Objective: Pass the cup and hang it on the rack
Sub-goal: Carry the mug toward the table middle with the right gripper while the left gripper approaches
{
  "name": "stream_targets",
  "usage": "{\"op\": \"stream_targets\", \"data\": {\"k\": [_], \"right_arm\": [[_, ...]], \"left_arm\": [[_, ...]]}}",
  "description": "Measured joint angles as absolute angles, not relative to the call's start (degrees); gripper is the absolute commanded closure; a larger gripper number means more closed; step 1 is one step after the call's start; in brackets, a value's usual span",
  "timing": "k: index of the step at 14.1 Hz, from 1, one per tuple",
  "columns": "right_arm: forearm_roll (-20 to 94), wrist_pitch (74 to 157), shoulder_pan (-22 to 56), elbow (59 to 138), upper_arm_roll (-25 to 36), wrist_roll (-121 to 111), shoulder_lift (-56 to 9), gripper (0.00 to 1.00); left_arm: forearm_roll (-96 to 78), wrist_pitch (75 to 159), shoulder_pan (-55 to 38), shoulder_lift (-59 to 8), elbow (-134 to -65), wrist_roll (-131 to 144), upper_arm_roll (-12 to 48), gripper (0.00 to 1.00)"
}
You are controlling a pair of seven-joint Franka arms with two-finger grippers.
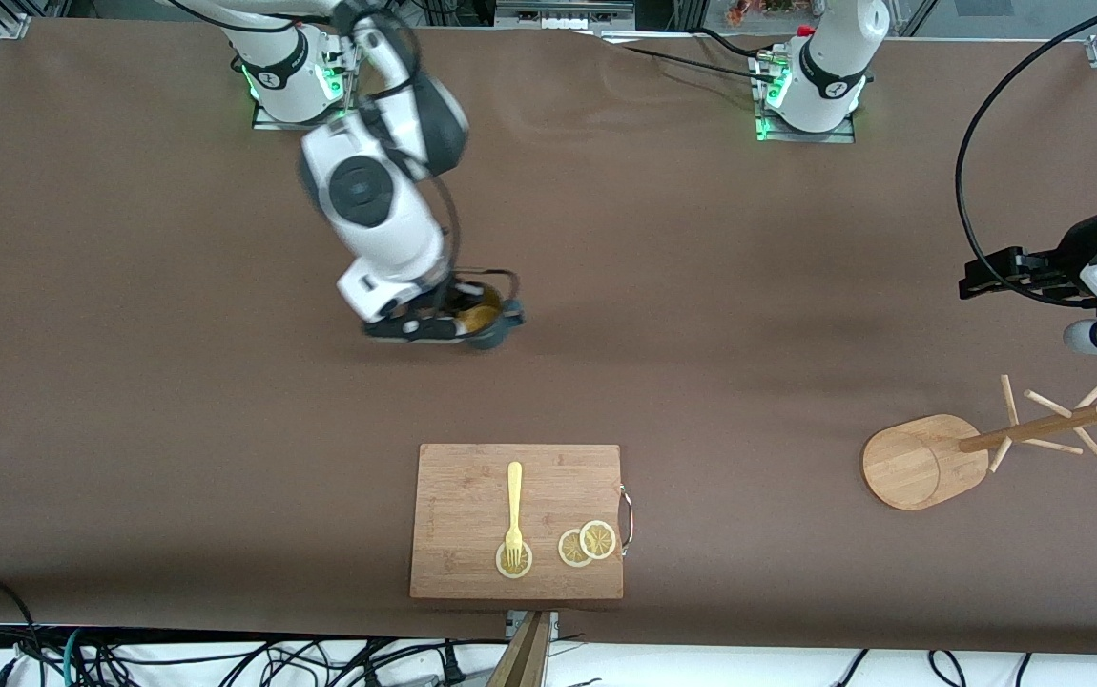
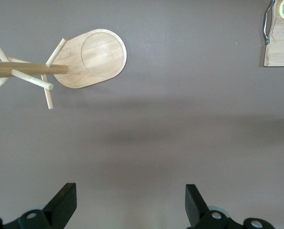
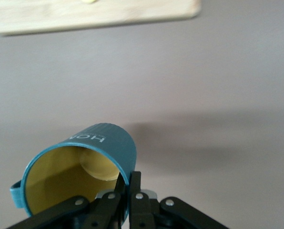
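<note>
Over mid tabletop [image 1: 176, 401], right gripper [image 3: 128, 183] jaws pinching cup [image 3: 92, 160] rim; rigid, glazed, likely slippery. Left gripper [image 2: 130, 202] jaws spread, waiting near rack [image 1: 949, 456].

cup [image 3: 104, 143] wall: letters "hon", rest hidden.

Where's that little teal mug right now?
The cup is pinched by its rim in the right claw, over bare table, farther from the front camera than the cutting board.

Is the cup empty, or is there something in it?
Empty as far as shown: the right wrist view looks into the cup, pinched at its rim by the right gripper, and shows only bare yellow wall and bottom.
</note>
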State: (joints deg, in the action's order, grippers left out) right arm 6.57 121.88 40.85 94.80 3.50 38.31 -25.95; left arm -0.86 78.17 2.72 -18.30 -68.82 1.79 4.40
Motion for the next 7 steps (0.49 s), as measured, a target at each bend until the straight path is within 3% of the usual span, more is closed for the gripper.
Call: {"op": "stream_targets", "data": {"k": [7], "right_arm": [[6.3, 124.0, 54.6, 78.4, 3.8, 53.9, -41.8, 1.0]], "left_arm": [[-0.9, 78.2, 2.6, -18.6, -68.8, 1.8, 4.5, 0.0]]}}
